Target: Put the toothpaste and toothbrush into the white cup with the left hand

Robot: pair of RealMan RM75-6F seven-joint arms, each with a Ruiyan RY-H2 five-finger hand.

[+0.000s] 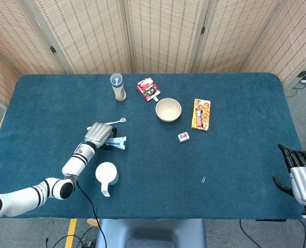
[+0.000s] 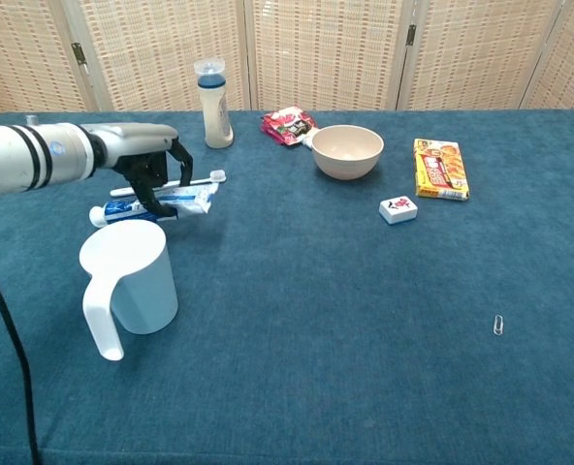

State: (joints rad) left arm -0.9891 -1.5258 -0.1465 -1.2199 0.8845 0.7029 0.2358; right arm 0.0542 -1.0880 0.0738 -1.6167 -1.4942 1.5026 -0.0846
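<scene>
My left hand (image 1: 97,134) (image 2: 143,160) grips the blue and white toothpaste tube (image 2: 154,205) (image 1: 116,142), lifted off the blue table and lying roughly level. The tube hangs just above and behind the white cup (image 2: 132,281) (image 1: 106,175), which stands upright with its handle toward the front edge. The white toothbrush (image 2: 200,179) (image 1: 114,122) lies on the cloth behind the hand, partly hidden by it. My right hand (image 1: 300,174) rests at the table's right front edge with its fingers apart, holding nothing.
A capped bottle (image 2: 213,104), a red snack pouch (image 2: 287,125), a beige bowl (image 2: 346,151), an orange box (image 2: 439,169), a small white block (image 2: 398,209) and a paper clip (image 2: 498,325) are spread over the table's back and right.
</scene>
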